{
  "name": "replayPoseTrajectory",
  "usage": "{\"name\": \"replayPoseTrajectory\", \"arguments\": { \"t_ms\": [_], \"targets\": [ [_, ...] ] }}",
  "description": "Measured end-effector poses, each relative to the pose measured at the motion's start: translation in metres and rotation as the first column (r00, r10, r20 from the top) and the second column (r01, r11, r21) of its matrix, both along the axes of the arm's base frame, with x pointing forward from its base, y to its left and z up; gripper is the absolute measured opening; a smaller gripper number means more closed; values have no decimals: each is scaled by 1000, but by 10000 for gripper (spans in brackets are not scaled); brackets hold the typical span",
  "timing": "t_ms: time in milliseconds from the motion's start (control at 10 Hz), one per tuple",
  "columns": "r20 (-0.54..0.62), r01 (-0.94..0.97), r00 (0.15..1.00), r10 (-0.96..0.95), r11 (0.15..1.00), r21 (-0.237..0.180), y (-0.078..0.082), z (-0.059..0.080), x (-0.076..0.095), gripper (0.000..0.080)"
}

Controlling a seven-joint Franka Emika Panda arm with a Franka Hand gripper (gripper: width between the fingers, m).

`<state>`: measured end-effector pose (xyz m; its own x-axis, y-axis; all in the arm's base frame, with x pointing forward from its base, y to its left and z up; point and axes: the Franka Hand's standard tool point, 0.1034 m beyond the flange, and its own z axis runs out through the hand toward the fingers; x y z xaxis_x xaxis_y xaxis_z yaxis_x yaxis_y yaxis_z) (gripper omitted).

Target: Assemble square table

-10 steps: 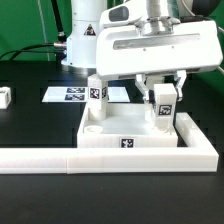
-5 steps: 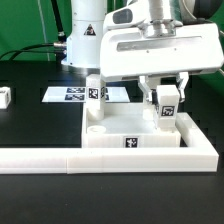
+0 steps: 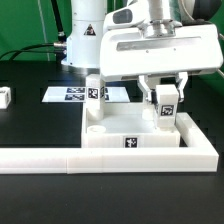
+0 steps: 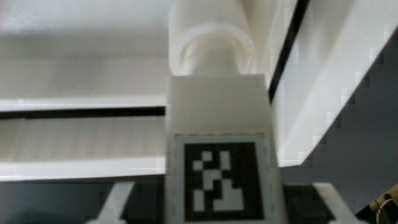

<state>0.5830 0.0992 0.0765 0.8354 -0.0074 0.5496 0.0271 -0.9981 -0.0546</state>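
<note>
The white square slab (image 3: 125, 127) lies flat against the L-shaped rail, its side tag facing front. One white tagged leg (image 3: 95, 93) stands upright in the slab's back corner on the exterior view's left. A second tagged leg (image 3: 166, 103) stands at the back corner on the exterior view's right. My gripper (image 3: 166, 96) straddles a third leg, at the front corner on the exterior view's right, from above. In the wrist view the leg (image 4: 221, 120) runs down the middle with its tag towards the camera, and both fingers (image 4: 128, 198) hold its sides. The gripper (image 4: 224, 205) is closed on the leg.
The long white L-shaped rail (image 3: 60, 158) runs along the front and up the exterior view's right side (image 3: 197, 135). The marker board (image 3: 65, 94) lies behind the slab. A small white leg block (image 3: 4, 97) sits at the far left. The robot base stands behind.
The gripper and the leg between its fingers have shifted very slightly to the exterior view's right since a second ago. The slab has also shifted slightly.
</note>
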Motion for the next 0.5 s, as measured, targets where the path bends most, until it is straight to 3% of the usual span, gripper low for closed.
{"name": "replayPoseTrajectory", "arguments": {
  "t_ms": [500],
  "targets": [
    [-52,4,999,-3,1000,22,5,-8,-8,290]
  ]
}}
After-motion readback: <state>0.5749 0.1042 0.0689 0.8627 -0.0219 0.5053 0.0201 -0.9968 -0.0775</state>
